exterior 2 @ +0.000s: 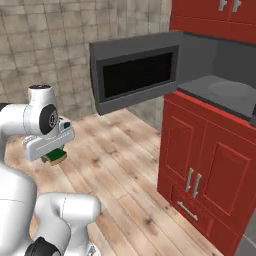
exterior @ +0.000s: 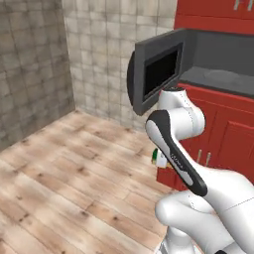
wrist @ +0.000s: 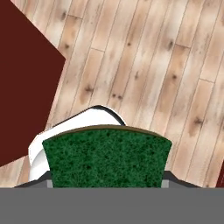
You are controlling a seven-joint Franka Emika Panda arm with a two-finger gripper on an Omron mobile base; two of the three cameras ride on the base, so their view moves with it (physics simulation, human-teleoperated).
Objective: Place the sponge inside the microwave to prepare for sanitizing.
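My gripper (exterior 2: 55,156) hangs low at the left of the right base view, over the wooden floor, shut on the sponge (exterior 2: 56,157). In the hand view the sponge's (wrist: 107,157) dark green top spans the gap between the fingers. A bit of the sponge (exterior: 159,158) peeks out behind the forearm in the left base view. The microwave (exterior 2: 210,60) is set into the red cabinetry at the right. Its door (exterior 2: 135,75) is swung wide open to the left, showing the dark grey inside and the round turntable (exterior 2: 231,90). The gripper is well left of and below the opening.
Red lower cabinet doors (exterior 2: 205,165) with metal handles stand under the microwave, and red upper cabinets (exterior 2: 220,15) hang above it. The open door (exterior: 156,74) juts out over the floor above the arm. A tiled wall (exterior: 94,44) closes the back.
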